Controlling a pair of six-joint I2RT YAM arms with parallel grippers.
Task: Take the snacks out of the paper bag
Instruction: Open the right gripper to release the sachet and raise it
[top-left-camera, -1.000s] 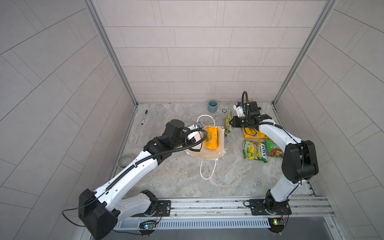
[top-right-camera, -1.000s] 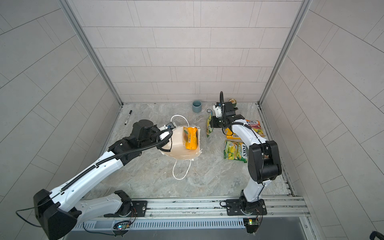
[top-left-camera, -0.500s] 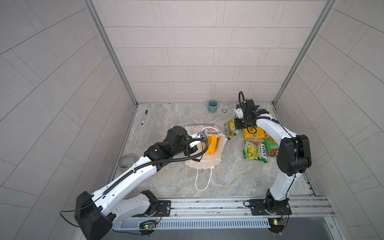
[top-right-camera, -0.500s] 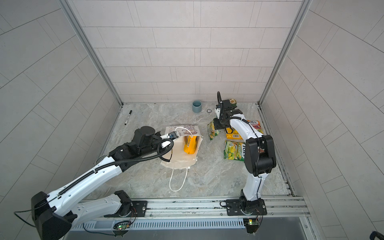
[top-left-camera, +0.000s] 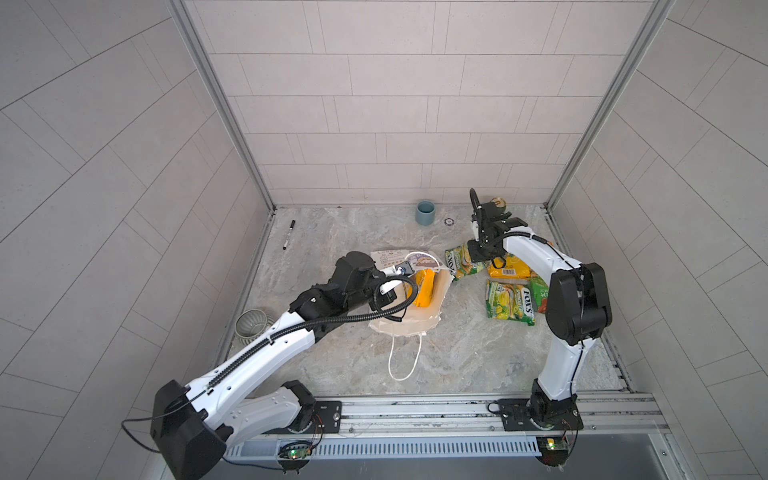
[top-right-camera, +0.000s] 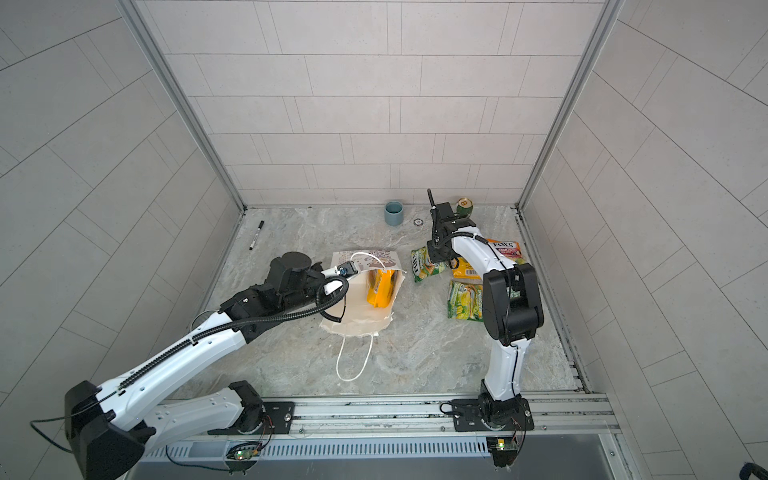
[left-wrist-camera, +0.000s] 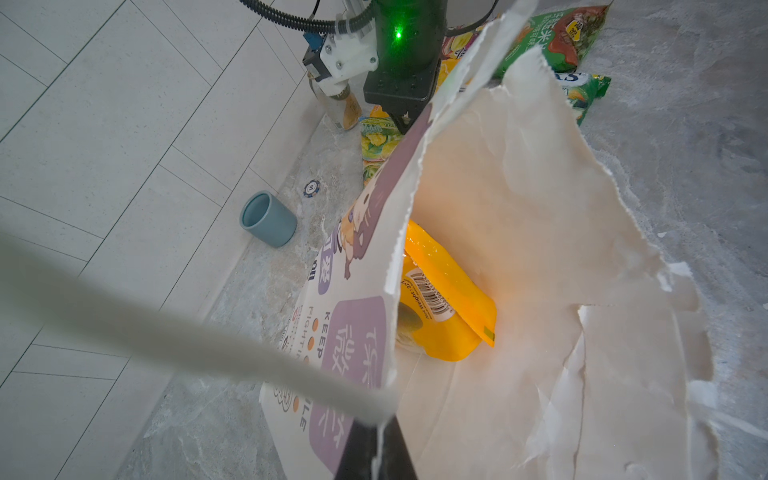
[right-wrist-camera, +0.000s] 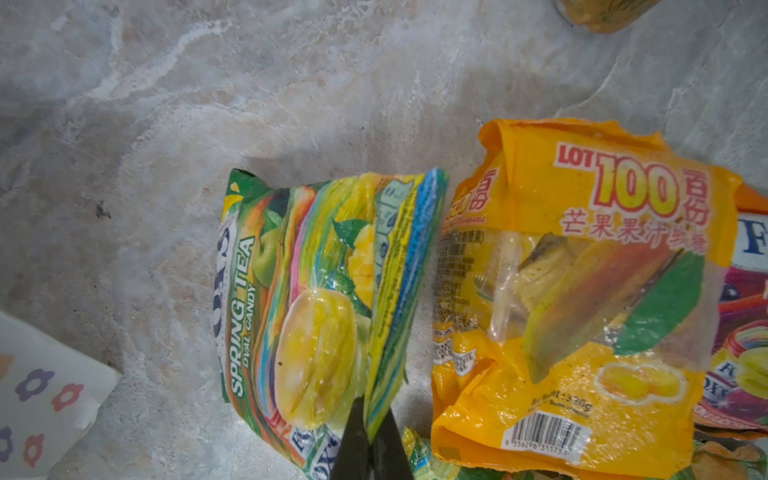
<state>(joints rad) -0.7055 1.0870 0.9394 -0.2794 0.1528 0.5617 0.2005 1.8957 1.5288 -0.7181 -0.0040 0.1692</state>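
orange packet (left-wrist-camera: 449, 307) half-hidden, paper bag (left-wrist-camera: 519, 208) torn

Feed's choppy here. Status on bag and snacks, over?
Left jaws shut on paper bag rim. Right jaws shut on green Spring Tea packet, outside bag. Orange packet inside bag. Nothing blocking it.

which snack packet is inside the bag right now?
The yellow-orange packet, barcode showing, lying inside the torn paper bag. The others, including the Spring Tea packet pinched by the right gripper, lie outside it.
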